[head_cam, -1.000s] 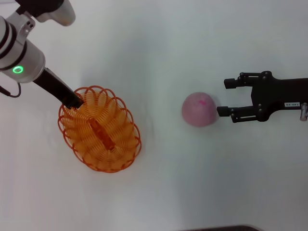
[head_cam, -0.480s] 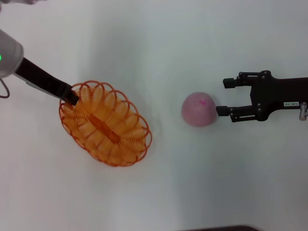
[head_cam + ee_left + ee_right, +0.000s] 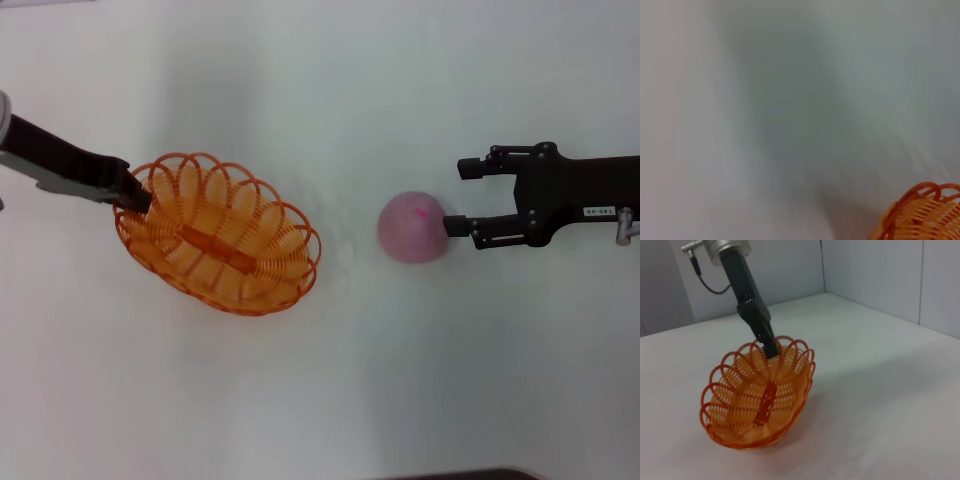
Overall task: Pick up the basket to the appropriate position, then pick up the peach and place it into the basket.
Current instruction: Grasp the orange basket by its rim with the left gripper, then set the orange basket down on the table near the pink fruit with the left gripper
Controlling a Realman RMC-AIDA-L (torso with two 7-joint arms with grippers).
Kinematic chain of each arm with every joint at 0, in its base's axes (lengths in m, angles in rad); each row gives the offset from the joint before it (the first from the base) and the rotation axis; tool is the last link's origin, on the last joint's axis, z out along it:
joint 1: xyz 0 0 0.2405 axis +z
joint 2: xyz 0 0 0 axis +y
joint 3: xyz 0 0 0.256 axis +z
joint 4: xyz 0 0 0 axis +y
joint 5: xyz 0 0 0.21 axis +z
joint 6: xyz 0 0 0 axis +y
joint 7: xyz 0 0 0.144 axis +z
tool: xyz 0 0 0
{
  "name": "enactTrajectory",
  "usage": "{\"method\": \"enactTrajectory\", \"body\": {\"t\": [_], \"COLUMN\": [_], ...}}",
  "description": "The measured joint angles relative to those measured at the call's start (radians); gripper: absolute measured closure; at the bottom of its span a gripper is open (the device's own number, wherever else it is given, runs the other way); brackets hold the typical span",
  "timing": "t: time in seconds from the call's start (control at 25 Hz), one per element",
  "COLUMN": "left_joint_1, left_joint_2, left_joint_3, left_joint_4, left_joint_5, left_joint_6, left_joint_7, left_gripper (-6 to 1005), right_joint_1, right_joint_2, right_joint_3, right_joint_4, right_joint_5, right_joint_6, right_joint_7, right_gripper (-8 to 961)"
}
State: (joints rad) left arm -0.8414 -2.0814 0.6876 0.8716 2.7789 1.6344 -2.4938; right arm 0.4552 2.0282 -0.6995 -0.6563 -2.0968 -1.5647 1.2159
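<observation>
Your left gripper [image 3: 138,195] is pinching the basket [image 3: 220,248] rim, tilting it; your right gripper [image 3: 458,196] is spreading wide, one finger touching the peach [image 3: 412,227].

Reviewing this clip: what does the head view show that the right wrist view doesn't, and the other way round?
Only the head view shows the peach and the open right pincer just beside it, one finger near the fruit.

Only the right wrist view shows the basket tipped up, its low side on the table, and the walls behind.

Both show the orange basket held at its rim by the left pincer, with nothing inside it.
</observation>
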Motion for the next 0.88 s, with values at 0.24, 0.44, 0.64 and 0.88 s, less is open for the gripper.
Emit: {"method": "enactTrajectory", "body": {"t": [0.24,0.44,0.64,0.88], "left_joint_1": [0.030,0.071,0.117,0.167], "left_joint_2": [0.000,-0.007,-0.017,-0.056], "left_joint_3": [-0.023,-0.053,-0.055,-0.056], "left_joint_4": [-0.019,-0.015,-0.002,0.058], "left_joint_5": [-0.040,-0.090,-0.127,-0.157], "left_joint_6": [0.001,-0.004,-0.012,-0.044], "left_joint_7": [-0.048,-0.087,-0.125,-0.135], "left_gripper": [929,930,930,929], "right_joint_1": [0.000,0.001,0.002,0.000], "right_joint_2": [0.002,0.002,0.004,0.005], "right_joint_3": [0.000,0.000,0.000,0.000], "right_joint_4": [-0.006,-0.006,-0.019,-0.026], "right_joint_5": [0.000,0.000,0.000,0.000], "right_joint_6": [0.000,-0.001,-0.001,-0.002], "right_joint_7": [0.004,0.004,0.009,0.011], "right_gripper": [126,127,128,129]}}
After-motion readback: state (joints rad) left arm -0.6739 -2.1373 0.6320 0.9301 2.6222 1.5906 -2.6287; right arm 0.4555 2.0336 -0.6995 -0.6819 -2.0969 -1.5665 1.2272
